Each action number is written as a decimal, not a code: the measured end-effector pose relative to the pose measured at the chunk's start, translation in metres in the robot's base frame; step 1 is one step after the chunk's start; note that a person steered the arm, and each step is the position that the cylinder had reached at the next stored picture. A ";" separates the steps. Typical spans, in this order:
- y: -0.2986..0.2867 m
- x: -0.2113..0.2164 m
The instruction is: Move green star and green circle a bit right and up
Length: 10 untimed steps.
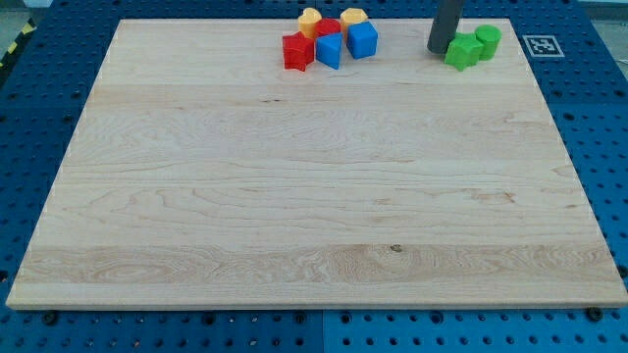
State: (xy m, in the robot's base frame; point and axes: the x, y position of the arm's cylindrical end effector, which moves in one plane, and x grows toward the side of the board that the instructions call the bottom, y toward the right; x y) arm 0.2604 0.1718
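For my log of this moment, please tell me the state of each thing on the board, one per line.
my tip: on the board, just left of the green star, seemingly touching it.
green star: flat on the board, against the green circle.
green circle: near the board's top edge, right of the star.
red, blue, yellow and orange blocks: bunched in one cluster at the top edge, apart from my tip.

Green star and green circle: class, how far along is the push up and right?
Looks done: the green star and green circle sit together near the board's top right edge. In hand: my tip is against the star's left side. Left: at most a small nudge.
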 end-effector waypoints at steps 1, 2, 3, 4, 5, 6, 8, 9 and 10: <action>-0.016 0.023; -0.007 0.042; 0.004 0.043; 0.016 0.044; 0.024 0.044; 0.030 0.044; 0.032 0.043; 0.032 0.037; 0.036 0.028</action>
State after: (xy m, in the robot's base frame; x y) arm 0.2889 0.2074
